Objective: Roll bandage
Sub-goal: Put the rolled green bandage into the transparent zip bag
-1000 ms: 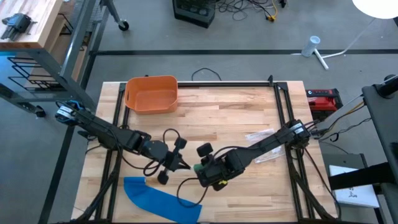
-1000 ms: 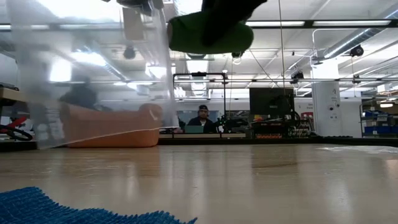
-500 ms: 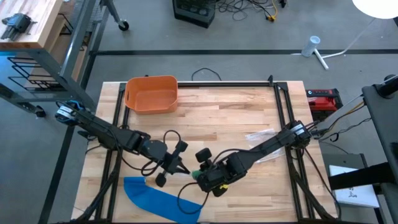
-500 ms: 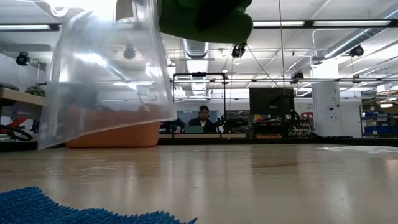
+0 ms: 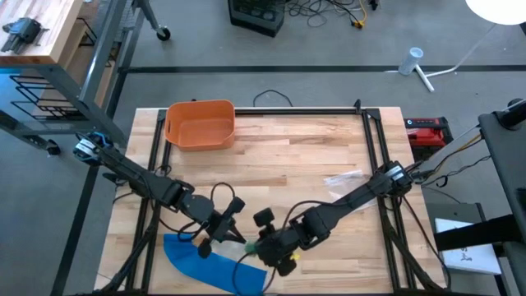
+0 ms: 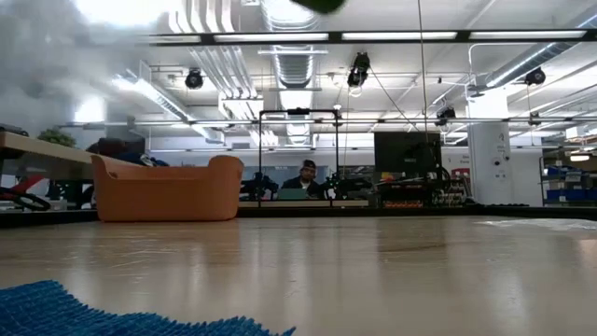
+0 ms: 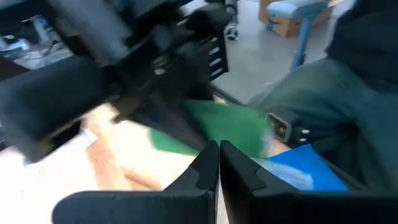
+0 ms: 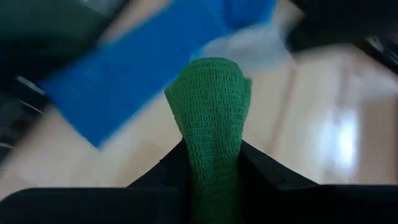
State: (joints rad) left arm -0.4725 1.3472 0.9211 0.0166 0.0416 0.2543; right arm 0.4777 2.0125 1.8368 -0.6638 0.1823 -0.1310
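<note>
Wooden table (image 5: 304,156), one, bearing every item; it serves as the flat surface on which a bandage can be laid out and wound. Two dark arms reach toward its near edge so that their tools meet over the work. Orange bin (image 5: 200,123), one, stands at the far left, well apart from the arms, apparently as a container kept clear of the working area. Blue bandage (image 5: 215,262), one, lies flat and unrolled at the near edge, partly under both grippers. Clear plastic wrapper (image 5: 346,178), two pieces: one lies beside the right arm, set aside; the other hangs near the left gripper, over the blue bandage. Right gripper (image 8: 211,158), one, is clenched on a green bandage roll (image 8: 210,106), holding it above the blue strip so its free end can be worked. Left gripper (image 7: 217,154), one, has its fingers pressed fully together just beside the green roll; whether they pinch a thin edge of material cannot be judged, the wrist view being smeared. Green bandage rolls: one.
</note>
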